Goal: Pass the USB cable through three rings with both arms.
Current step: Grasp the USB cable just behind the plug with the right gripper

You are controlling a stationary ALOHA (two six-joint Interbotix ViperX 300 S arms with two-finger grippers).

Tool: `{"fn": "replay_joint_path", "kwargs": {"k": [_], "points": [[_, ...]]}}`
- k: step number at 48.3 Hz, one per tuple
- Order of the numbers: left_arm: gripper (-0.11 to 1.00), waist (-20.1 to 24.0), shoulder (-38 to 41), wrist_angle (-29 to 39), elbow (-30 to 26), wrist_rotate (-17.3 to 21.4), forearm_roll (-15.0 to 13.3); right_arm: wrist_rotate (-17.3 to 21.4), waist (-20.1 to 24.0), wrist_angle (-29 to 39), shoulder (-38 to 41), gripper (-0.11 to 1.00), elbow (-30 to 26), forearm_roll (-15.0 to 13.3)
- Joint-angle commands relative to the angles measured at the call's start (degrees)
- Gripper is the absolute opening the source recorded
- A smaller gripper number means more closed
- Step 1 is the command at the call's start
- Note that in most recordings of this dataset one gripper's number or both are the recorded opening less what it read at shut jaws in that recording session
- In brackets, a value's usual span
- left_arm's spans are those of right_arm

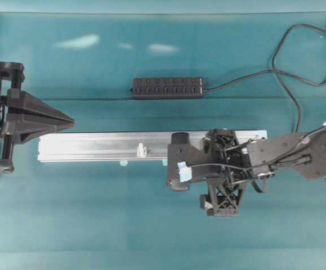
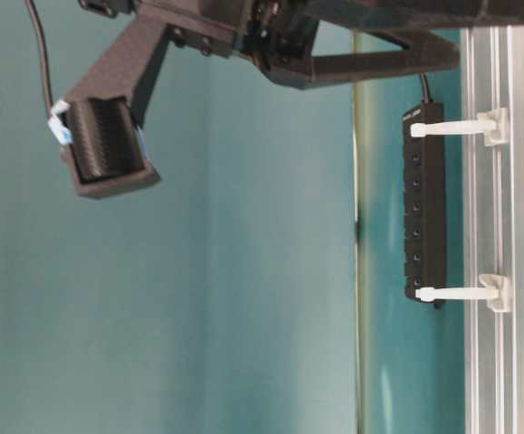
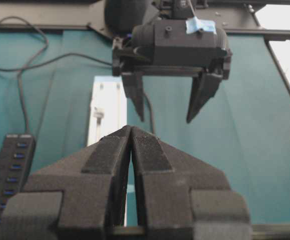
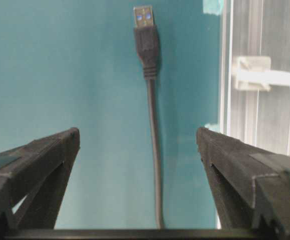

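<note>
Right jaws wide over the USB cable, left jaws nearly shut and empty.

I see the right gripper (image 4: 137, 145) spread open, the USB cable (image 4: 152, 115) lying on the table between its tips, plug toward frame top, beside the silver rail (image 4: 265, 40). My left gripper (image 1: 67, 119) waits at overhead far left.

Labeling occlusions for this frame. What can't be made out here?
- Third ring: overhead shows one ring; the right gripper and its arm cover the rail beyond it.
- USB cable: overhead hides its plug under that arm; the right wrist frame's bottom edge cuts it off.
- Left gripper: its arm is cropped overhead.
</note>
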Motion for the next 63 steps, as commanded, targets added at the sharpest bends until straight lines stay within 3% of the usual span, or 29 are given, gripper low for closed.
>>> {"fn": "replay_joint_path", "kwargs": {"k": [1,22,53,63], "points": [[0.12,0.00,-0.09,-0.26,-0.97,-0.18,0.09,0.35,0.18,-0.35,0.44,0.67,-0.88,-0.35],[0.12,0.00,-0.18,-0.26,-1.05,-0.09,0.09,0.26,0.00,-1.49,5.01,0.66,-0.97,-3.34],[0.12,0.00,-0.18,-0.26,-0.79,-0.18,0.00,0.35,-0.62,-5.45,11.25,0.66,-2.02,-3.34],[0.12,0.00,-0.18,-0.26,-0.79,-0.18,0.09,0.44,-0.62,-5.54,11.43,0.58,-1.67,-3.34]]}}
